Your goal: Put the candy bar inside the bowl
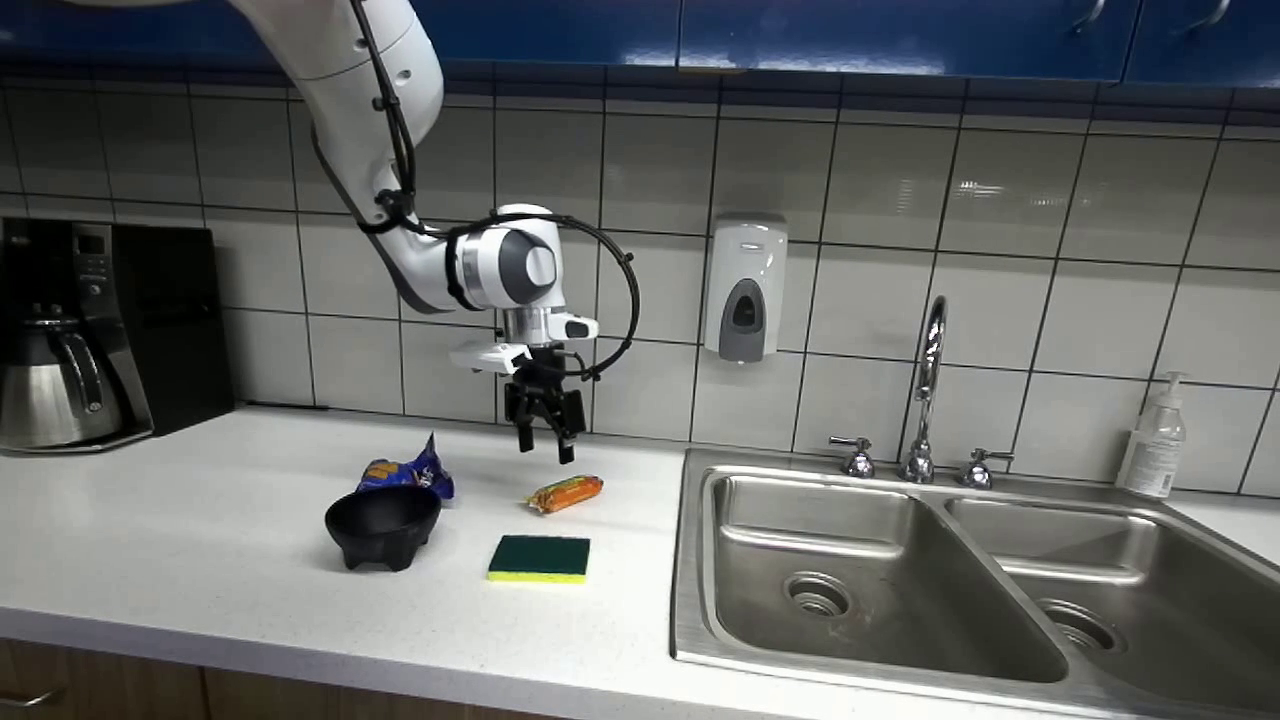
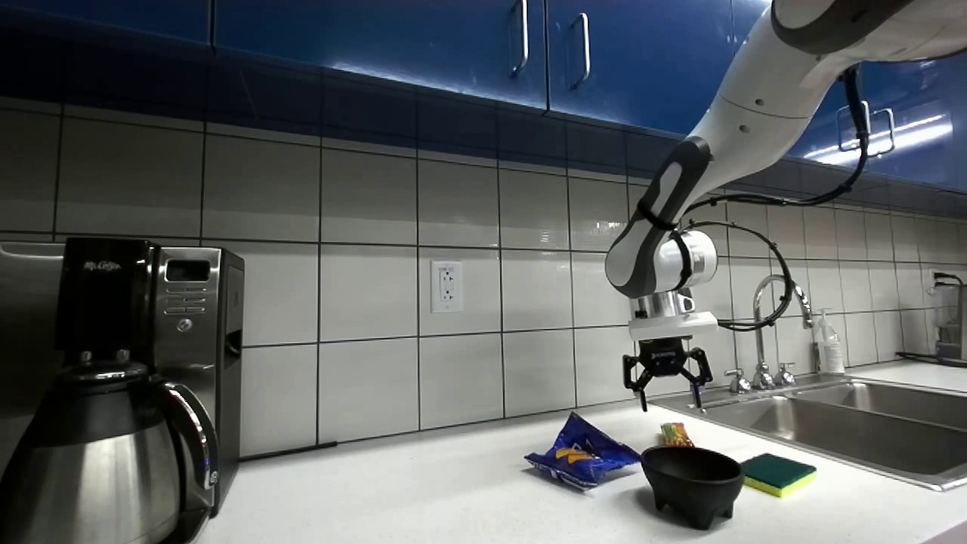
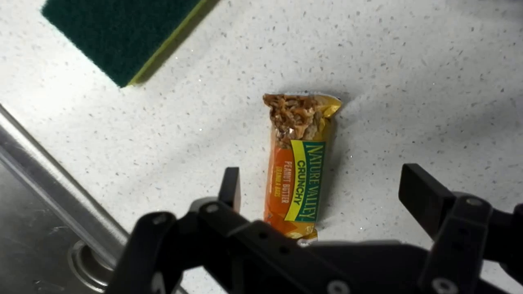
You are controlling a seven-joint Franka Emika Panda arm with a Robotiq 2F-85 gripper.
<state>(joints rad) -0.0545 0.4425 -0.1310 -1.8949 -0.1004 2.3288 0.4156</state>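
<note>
The candy bar, an orange, yellow and green wrapped bar, lies flat on the white counter in both exterior views [image 1: 566, 494] [image 2: 676, 434] and in the wrist view [image 3: 296, 179]. In an exterior view the bowl hides part of it. The black three-legged bowl [image 1: 383, 530] stands upright on the counter and also shows in an exterior view [image 2: 691, 483]; its inside is dark. The bowl is out of the wrist view. My gripper [image 1: 546, 450] [image 2: 671, 406] [image 3: 320, 175] is open and empty above the bar. In the wrist view the bar appears between the fingers, nearer the left one.
A blue crumpled bag [image 1: 410, 474] [image 2: 582, 457] lies right behind the bowl. A green and yellow sponge [image 1: 540, 557] [image 2: 778, 473] [image 3: 122, 32] lies near the bar. The steel sink [image 1: 690, 560] and faucet [image 1: 928, 390] are beyond it. A coffee maker [image 1: 170, 320] stands at the counter's far end.
</note>
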